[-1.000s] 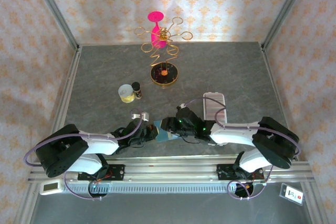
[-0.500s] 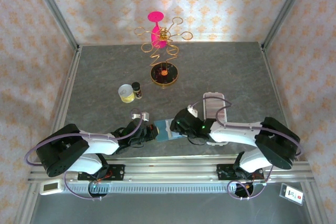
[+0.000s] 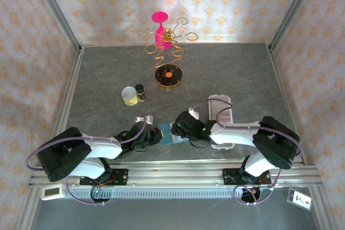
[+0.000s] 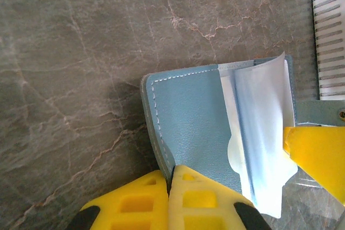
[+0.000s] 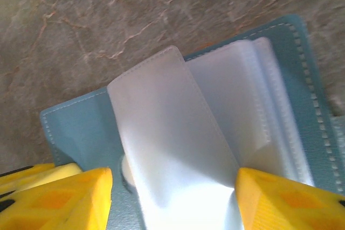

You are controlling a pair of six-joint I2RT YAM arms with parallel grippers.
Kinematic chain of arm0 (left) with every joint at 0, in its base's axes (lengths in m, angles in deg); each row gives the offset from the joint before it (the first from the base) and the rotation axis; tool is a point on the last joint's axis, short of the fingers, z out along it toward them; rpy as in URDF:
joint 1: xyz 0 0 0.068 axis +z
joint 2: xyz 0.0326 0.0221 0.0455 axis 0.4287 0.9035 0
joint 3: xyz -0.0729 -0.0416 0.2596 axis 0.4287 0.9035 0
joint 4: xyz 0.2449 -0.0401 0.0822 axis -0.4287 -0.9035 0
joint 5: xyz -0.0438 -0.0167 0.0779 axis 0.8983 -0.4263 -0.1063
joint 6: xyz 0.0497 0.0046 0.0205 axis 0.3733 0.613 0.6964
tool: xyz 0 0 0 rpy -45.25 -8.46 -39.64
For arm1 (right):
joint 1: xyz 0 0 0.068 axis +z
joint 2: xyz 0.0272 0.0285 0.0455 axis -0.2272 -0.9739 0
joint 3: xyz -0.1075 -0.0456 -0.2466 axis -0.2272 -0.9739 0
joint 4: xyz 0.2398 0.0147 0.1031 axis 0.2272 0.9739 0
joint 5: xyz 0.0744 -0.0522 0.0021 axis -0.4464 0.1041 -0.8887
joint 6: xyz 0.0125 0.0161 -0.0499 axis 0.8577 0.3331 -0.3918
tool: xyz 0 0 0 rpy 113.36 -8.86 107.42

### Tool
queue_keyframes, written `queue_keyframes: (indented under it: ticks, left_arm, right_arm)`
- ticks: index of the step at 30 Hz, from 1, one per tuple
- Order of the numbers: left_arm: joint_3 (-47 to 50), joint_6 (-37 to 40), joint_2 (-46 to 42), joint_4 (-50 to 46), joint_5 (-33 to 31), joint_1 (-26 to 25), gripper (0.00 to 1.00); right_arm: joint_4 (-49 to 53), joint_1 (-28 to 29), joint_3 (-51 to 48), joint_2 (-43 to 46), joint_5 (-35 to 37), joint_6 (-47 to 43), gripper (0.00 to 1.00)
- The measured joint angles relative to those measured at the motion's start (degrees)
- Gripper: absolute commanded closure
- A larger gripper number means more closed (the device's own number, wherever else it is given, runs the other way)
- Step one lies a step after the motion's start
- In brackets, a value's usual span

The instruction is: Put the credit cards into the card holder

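Wallet (image 4: 188,127) is teal-blue with white stitching, sleeves (image 4: 261,117) frosted white, table (image 4: 81,52) grey veined marble, fingers (image 4: 207,200) yellow, tray whitish with ridges.

The tray is cut off at the frame edge, right of the left gripper (image 4: 170,179); the wallet (image 5: 75,127) has clear sleeves (image 5: 172,149) blurred between the right gripper's (image 5: 170,189) fingers.
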Motion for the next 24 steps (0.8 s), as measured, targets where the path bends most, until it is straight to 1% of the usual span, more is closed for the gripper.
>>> queue_keyframes:
  ticks: [9, 17, 21, 23, 24]
  left_arm:
    - [0.52, -0.39, 0.00, 1.05, 0.02, 0.00, 1.00]
    - [1.33, -1.33, 0.00, 2.60, 0.26, 0.00, 1.00]
    - [1.99, -1.79, 0.00, 3.87, 0.46, 0.00, 0.93]
    - [2.54, -2.27, -0.15, 4.85, 0.48, 0.00, 0.86]
    - [2.71, -2.71, -0.42, 5.16, 0.50, 0.00, 0.84]
  right_arm:
    - [-5.53, 0.09, -0.26, -0.61, -5.35, 0.48, 0.37]
    - [-12.04, 0.20, -2.91, -0.61, -8.76, 2.38, 0.38]
    - [-13.86, 0.20, -3.45, -0.59, -9.68, 3.23, 0.38]
    - [-15.15, 0.20, -3.89, -0.52, -10.03, 3.63, 0.38]
    - [-15.56, 0.20, -4.09, -0.50, -10.12, 3.76, 0.38]
